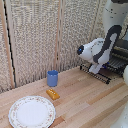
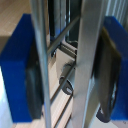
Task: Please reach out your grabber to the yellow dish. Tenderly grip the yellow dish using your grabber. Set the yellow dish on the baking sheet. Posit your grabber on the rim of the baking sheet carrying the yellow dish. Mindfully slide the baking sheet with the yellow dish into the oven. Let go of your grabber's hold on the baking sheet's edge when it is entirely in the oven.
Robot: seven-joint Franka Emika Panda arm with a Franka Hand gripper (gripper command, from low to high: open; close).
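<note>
My grabber [image 1: 95, 70] is at the near edge of the baking sheet [image 1: 102, 75], a dark wire rack sticking out from the oven [image 1: 120, 52] at the exterior view's right. In the wrist view the grabber [image 2: 70, 75] is open, and its blue fingertips [image 2: 15, 70] straddle the baking sheet's metal bars [image 2: 90, 55]. A thick bar lies close to one dark pad, and a thin bar is near the other. The yellow dish is out of view; the arm covers much of the rack.
A blue cup [image 1: 52, 78] stands mid-table with a small orange-yellow block [image 1: 52, 94] in front of it. A large white patterned plate [image 1: 31, 111] lies near the front. A woven screen closes off the back.
</note>
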